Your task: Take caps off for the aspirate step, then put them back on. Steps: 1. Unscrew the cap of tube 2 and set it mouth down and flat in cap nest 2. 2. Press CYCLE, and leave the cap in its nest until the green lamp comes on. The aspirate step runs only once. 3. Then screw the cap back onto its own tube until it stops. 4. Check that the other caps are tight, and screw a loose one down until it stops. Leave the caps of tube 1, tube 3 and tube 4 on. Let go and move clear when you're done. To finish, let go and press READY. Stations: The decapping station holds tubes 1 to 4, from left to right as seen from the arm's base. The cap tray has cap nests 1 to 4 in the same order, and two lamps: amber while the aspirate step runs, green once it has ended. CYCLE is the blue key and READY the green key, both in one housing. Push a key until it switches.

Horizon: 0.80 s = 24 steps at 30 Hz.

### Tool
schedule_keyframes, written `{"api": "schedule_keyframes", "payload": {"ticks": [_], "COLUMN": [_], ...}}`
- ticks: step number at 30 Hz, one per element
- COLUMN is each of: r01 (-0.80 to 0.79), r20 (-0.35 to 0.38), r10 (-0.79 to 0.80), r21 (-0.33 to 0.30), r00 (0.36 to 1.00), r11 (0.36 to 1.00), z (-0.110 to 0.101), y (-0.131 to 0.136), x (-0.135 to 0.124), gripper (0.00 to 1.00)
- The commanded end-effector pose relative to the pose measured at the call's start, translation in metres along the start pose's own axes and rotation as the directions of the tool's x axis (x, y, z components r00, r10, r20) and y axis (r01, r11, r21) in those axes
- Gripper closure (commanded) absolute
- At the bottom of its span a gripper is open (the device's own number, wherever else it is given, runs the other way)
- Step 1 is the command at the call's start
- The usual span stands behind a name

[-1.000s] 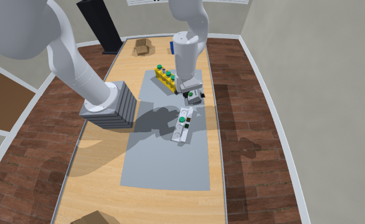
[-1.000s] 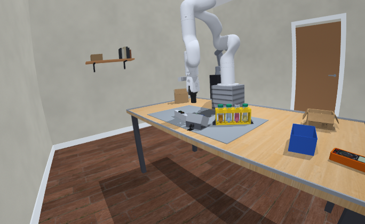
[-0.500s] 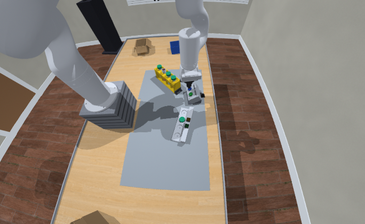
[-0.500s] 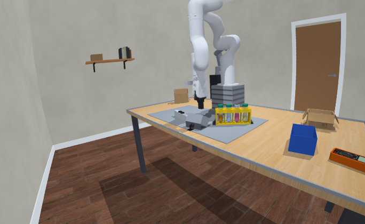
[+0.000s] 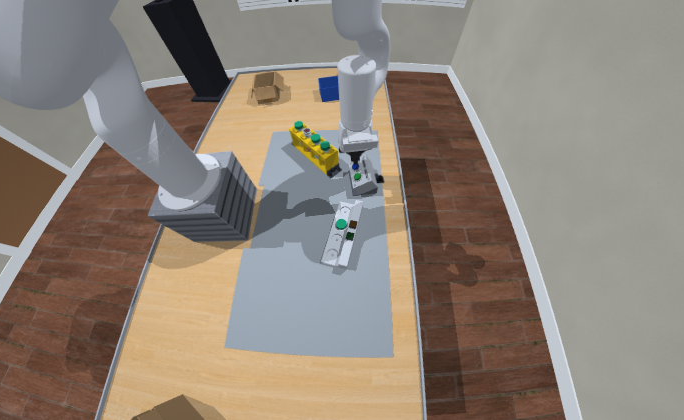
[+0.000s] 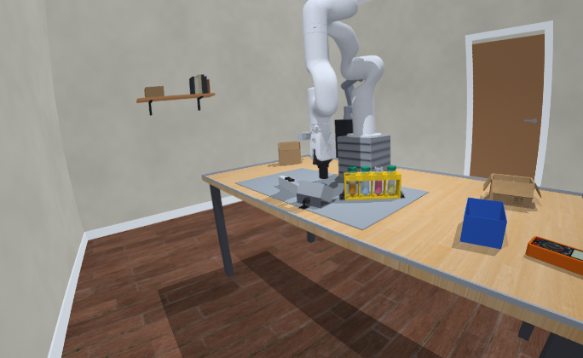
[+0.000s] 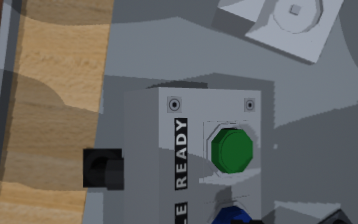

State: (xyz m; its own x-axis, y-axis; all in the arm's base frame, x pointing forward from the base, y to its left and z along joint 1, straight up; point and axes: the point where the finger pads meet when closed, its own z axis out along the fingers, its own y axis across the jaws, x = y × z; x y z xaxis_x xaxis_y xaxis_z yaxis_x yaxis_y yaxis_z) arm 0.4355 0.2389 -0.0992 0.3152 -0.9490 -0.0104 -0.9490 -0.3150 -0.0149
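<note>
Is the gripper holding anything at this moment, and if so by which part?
Nothing is held. The gripper is shut on nothing, above the blue key; the cap sits in the tray.

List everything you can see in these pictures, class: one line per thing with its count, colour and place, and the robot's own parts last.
Table: 1, wood top, room centre.
Mat: 1, grey, on table.
Tube rack: 1, yellow, on mat.
Capped tubes: 3, green caps, in rack.
Uncapped tube: 1, second in rack.
Loose cap: 1, green, in cap tray.
Cap tray: 1, pale grey, mid-mat.
Lamps: 2, dark, on tray.
Key housing: 1, grey, near table edge.
READY key: 1, green.
CYCLE key: 1, blue.
Cartons: 2, brown, one at each end of table.
Bin: 1, blue.
Meter: 1, orange.
Wall shelf: 1, wooden.
Door: 1, brown.
Arm: 1, white.
Pedestal: 1, grey.
Tool: 1, black, shut, over CYCLE.
</note>
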Motion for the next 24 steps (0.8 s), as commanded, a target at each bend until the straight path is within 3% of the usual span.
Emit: {"api": "schedule_keyframes", "payload": {"ticks": [1,24], "r01": [0.0,0.0], "r20": [-0.014,-0.014], "r10": [0.0,0.0], "r21": [-0.014,-0.014], "r00": [1.0,1.0], "r11": [1.0,1.0], "z": [0.0087,0.0117], "y": [-0.0014,-0.0014], "x": [-0.0003,-0.0002], "gripper": [1.0,1.0]}}
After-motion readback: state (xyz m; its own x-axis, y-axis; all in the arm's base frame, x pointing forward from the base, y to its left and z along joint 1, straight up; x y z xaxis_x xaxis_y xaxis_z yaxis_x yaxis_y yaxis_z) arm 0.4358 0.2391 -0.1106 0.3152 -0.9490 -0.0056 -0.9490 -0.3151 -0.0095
